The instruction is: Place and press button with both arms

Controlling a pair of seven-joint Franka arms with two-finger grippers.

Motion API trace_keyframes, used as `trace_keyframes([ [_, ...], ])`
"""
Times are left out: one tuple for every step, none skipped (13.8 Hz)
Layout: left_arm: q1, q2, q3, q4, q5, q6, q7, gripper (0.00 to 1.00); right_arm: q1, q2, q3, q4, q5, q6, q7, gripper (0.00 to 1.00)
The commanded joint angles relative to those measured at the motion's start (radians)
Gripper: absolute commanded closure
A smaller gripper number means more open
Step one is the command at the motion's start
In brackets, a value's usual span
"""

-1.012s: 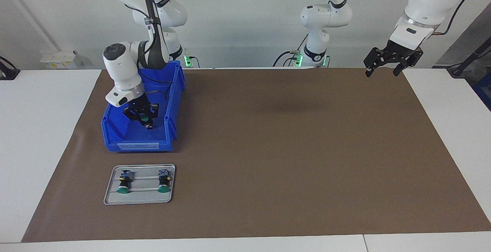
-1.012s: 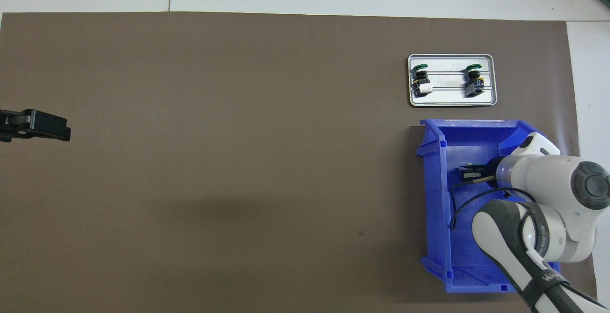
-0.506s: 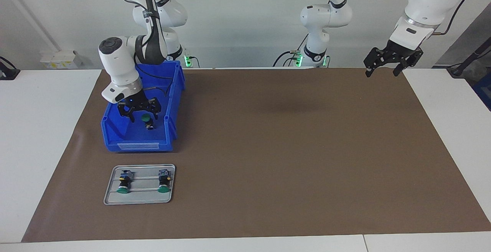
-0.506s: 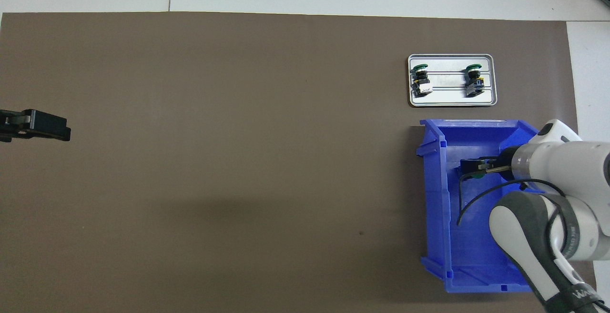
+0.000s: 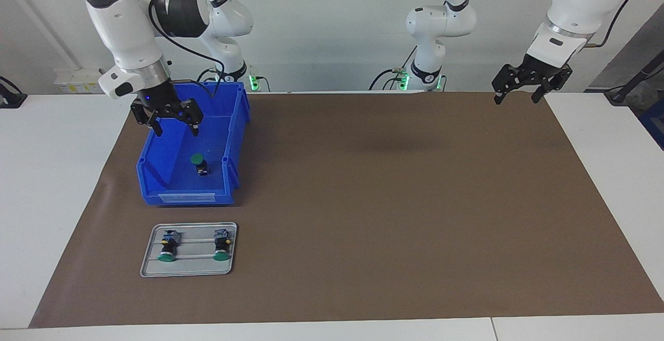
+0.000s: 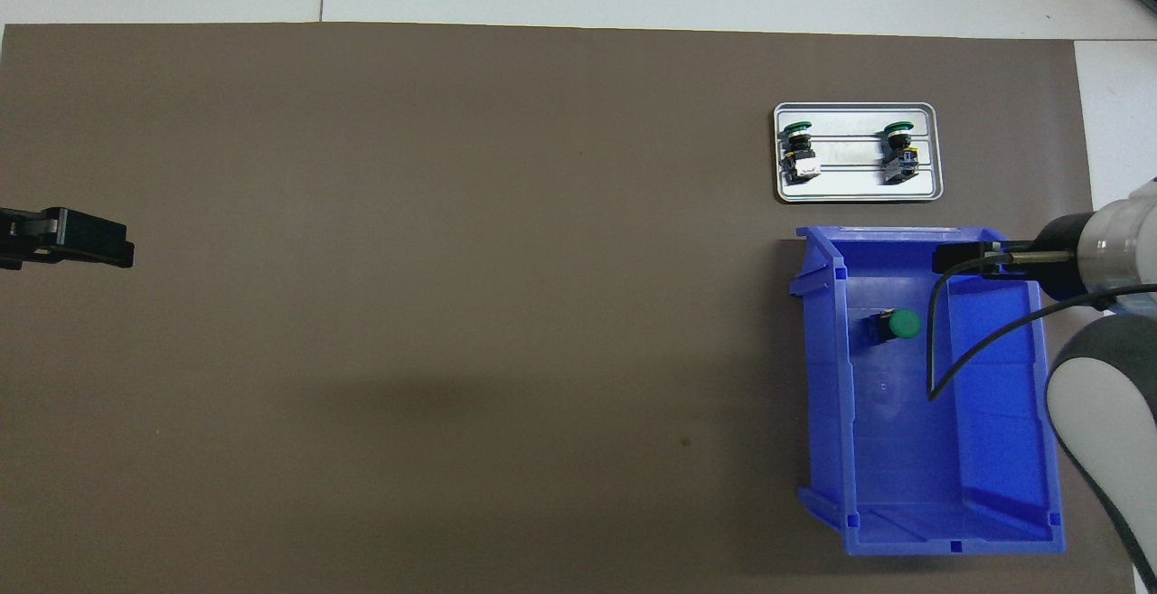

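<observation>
three buttons point(image 5: 198, 163), one bin point(image 5: 155, 175), one tray point(image 5: 189, 271)

On my worktop point(image 5: 363, 201), toward my right arm's end, the button point(image 5: 198, 163) lies in the bin point(image 5: 155, 175). Farther from me, two more buttons point(image 5: 194, 246) rest on the tray point(image 5: 150, 268).

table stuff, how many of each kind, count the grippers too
green-capped buttons: 3, one in the bin, two on the tray
blue bin: 1
metal tray: 1
brown mat: 1
grippers: 2, right gripper open above the bin, left gripper open, waiting at the mat's edge
total: 8
</observation>
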Motion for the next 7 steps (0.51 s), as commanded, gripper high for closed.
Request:
trace_keyframes([
  [0.007,-0.014,-0.006,-0.018,0.009,0.0,-0.001,0.0,-0.012,0.107,0.003,0.225,-0.024,-0.158,0.034,0.01],
  [0.007,-0.014,-0.006,-0.018,0.009,0.0,-0.001,0.0,-0.017,0.139,0.002,0.303,-0.024,-0.221,0.034,0.01],
  [0.007,-0.014,-0.006,-0.018,0.009,0.0,-0.001,0.0,-0.023,0.156,0.002,0.35,-0.025,-0.262,0.034,0.01],
  [0.007,-0.014,-0.006,-0.018,0.009,0.0,-0.001,0.0,-0.024,0.164,0.0,0.371,-0.025,-0.286,0.032,0.01],
  [0.007,-0.014,-0.006,-0.018,0.009,0.0,-0.001,0.0,-0.024,0.164,-0.001,0.376,-0.025,-0.297,0.032,0.01],
  [0.007,-0.014,-0.008,-0.018,0.009,0.0,-0.001,0.0,-0.024,0.163,-0.001,0.375,-0.025,-0.301,0.034,0.01],
  [0.007,-0.014,-0.006,-0.018,0.009,0.0,-0.001,0.0,-0.024,0.157,-0.003,0.372,-0.028,-0.312,0.034,0.01],
])
